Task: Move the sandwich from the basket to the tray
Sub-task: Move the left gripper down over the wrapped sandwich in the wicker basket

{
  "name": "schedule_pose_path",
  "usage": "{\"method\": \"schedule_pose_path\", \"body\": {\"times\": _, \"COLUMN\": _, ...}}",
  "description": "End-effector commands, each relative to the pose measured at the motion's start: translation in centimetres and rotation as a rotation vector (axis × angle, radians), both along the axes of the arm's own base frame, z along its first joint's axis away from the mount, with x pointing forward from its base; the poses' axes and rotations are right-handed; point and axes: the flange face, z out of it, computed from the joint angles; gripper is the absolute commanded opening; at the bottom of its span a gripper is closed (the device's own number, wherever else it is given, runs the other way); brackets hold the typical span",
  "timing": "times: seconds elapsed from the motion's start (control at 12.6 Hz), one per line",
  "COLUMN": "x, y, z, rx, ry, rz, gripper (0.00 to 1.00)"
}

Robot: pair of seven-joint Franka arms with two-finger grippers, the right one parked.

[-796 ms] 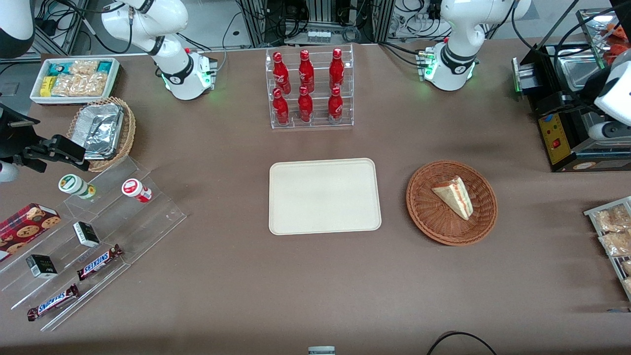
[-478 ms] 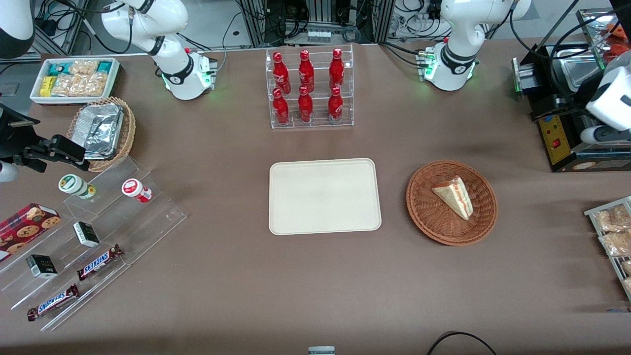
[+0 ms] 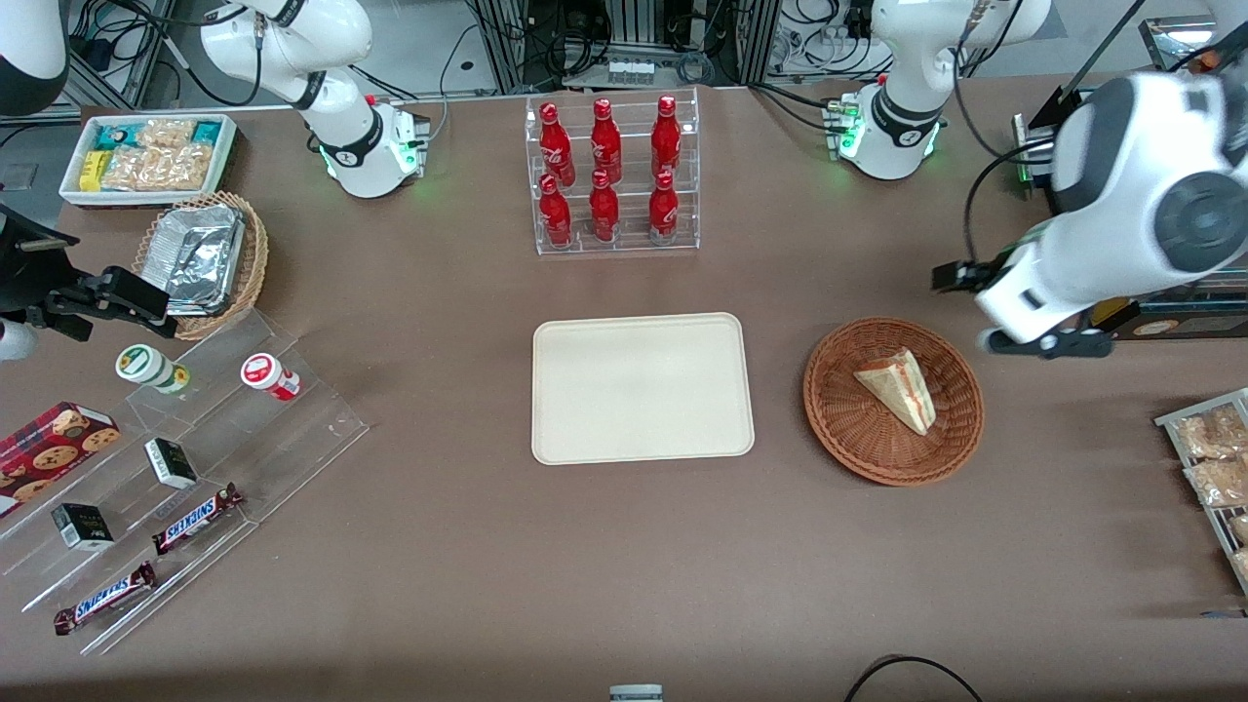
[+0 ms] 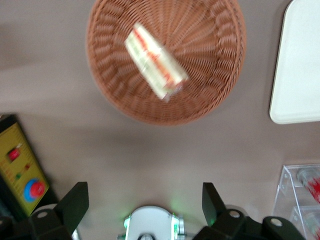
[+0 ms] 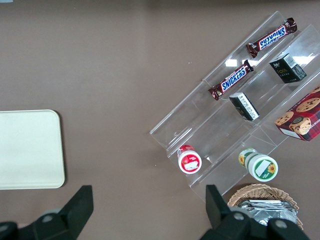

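The sandwich (image 3: pixel 897 388), a pale wedge with a red and green edge, lies in the round reddish-brown wicker basket (image 3: pixel 846 437). The cream tray (image 3: pixel 639 390) lies flat beside the basket, toward the parked arm's end. My left gripper (image 3: pixel 1014 312) hangs high above the table just off the basket's rim, toward the working arm's end and slightly farther from the front camera. In the left wrist view the gripper (image 4: pixel 145 202) stands open with table and a white arm base with green lights between its fingers; the sandwich (image 4: pixel 155 62), the basket (image 4: pixel 210 92) and a corner of the tray (image 4: pixel 300 75) show ahead of it.
A clear rack of red bottles (image 3: pixel 609 175) stands farther from the front camera than the tray. A black machine with a yellow panel (image 3: pixel 1100 278) sits near the gripper. Snack packets (image 3: pixel 1214 458) lie at the working arm's end. A stepped acrylic display (image 3: pixel 175 468) holds snacks at the parked arm's end.
My left arm has swung in from the table's edge at the working arm's end to just beside the basket. Sandwich, basket and tray have not moved.
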Motion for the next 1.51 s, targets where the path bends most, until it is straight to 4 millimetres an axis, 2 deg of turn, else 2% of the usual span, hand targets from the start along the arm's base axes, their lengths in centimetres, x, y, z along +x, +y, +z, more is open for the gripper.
{"method": "schedule_pose_path", "body": {"times": 0.0, "x": -0.8, "y": -0.7, "z": -4.2, "rx": 0.007, "ry": -0.057, "rz": 0.007, "gripper": 1.0}}
{"method": "schedule_pose_path", "body": {"times": 0.32, "x": -1.8, "y": -0.6, "z": -10.6, "rx": -0.011, "ry": -0.176, "rz": 0.057, "gripper": 1.0}}
{"method": "schedule_pose_path", "body": {"times": 0.4, "x": -2.2, "y": -0.6, "z": -12.3, "rx": -0.011, "ry": -0.217, "rz": 0.108, "gripper": 1.0}}
{"method": "schedule_pose_path", "body": {"times": 0.56, "x": -2.2, "y": -0.6, "z": -14.3, "rx": 0.004, "ry": -0.244, "rz": 0.238, "gripper": 1.0}}
{"method": "schedule_pose_path", "body": {"times": 0.8, "x": -2.0, "y": -0.7, "z": -15.6, "rx": 0.042, "ry": -0.244, "rz": 0.445, "gripper": 1.0}}
{"method": "schedule_pose_path", "body": {"times": 1.12, "x": -1.6, "y": -0.7, "z": -16.0, "rx": 0.083, "ry": -0.266, "rz": 0.745, "gripper": 1.0}}
{"method": "schedule_pose_path", "body": {"times": 1.43, "x": -1.6, "y": -0.7, "z": -16.9, "rx": 0.093, "ry": -0.286, "rz": 0.879, "gripper": 1.0}}
